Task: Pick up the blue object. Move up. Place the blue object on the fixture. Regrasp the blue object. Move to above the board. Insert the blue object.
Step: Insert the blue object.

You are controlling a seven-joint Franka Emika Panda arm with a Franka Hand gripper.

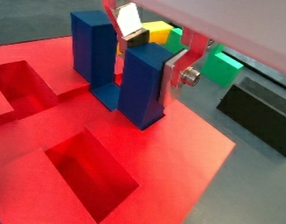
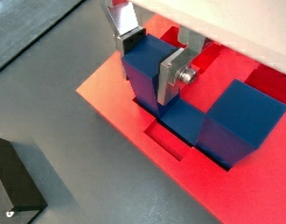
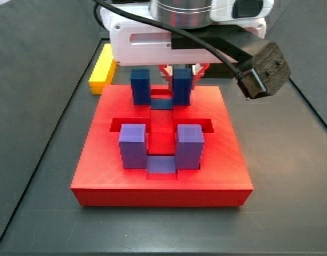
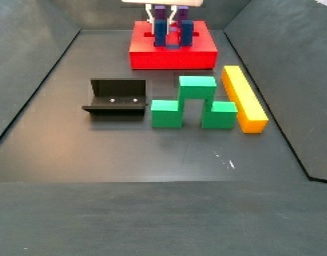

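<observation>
The blue object [image 1: 143, 87] is held prongs-up over the board [image 1: 169, 166]; your end effector [image 1: 155, 54] is clamped on one of its prongs, with a silver finger [image 1: 176, 70] flat against that prong's side. In both wrist views you can see the block's base at the board's surface, at a recess near the edge [image 2: 163, 118], but how deep it sits you cannot tell. In a side view the blue object [image 3: 163, 88] stands at the far part of the board [image 3: 159, 185], under the end effector [image 3: 163, 72]. Nearer on the same slab you have the purple U-shaped block [image 3: 160, 148] seated in its recess, prongs up. In the wider side view the board [image 4: 173, 58] lies at the far end of the tabletop [image 4: 152, 150], with the end effector [image 4: 170, 20] over it. The fixture [image 4: 115, 98] stands well apart, nearer the camera, and beside it you see the green blocks [image 4: 193, 103] and the yellow bar [image 4: 242, 97]
</observation>
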